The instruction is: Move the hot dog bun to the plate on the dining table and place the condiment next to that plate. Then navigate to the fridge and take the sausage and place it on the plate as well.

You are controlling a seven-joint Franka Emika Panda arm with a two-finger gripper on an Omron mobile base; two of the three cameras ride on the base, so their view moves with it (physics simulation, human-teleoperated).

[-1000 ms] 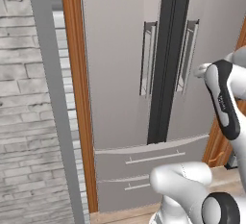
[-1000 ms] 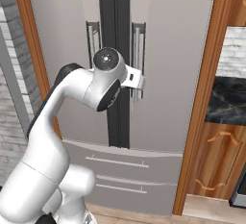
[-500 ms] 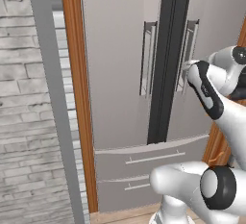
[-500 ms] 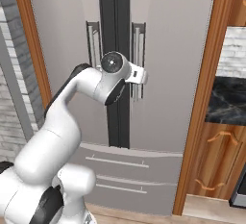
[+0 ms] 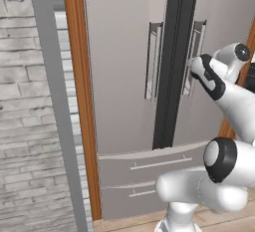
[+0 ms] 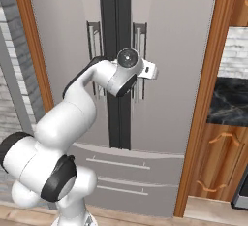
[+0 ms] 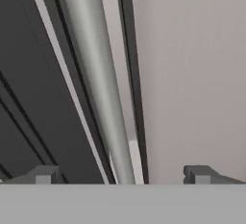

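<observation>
I have the fridge square in front of me, its 2 doors closed and its 2 drawer fronts below them also closed. The arm reaches forward to the right door's handle. In the hand view that handle runs as a pale steel bar from top to bottom, leaning a little, with the dark gap between the doors on its left and the plain grey door face on its right. The hand stands wide apart, 1 fingertip on either side of the bar, nothing clamped between them. The bar sits between the tips, but I cannot tell from this close view whether either tip touches it. In the right base view the wrist sits just in front of the handle at about mid-height of the doors. A wooden frame borders the fridge on the left, with a grey brick wall beyond it, and a wooden cabinet stands to the right.
</observation>
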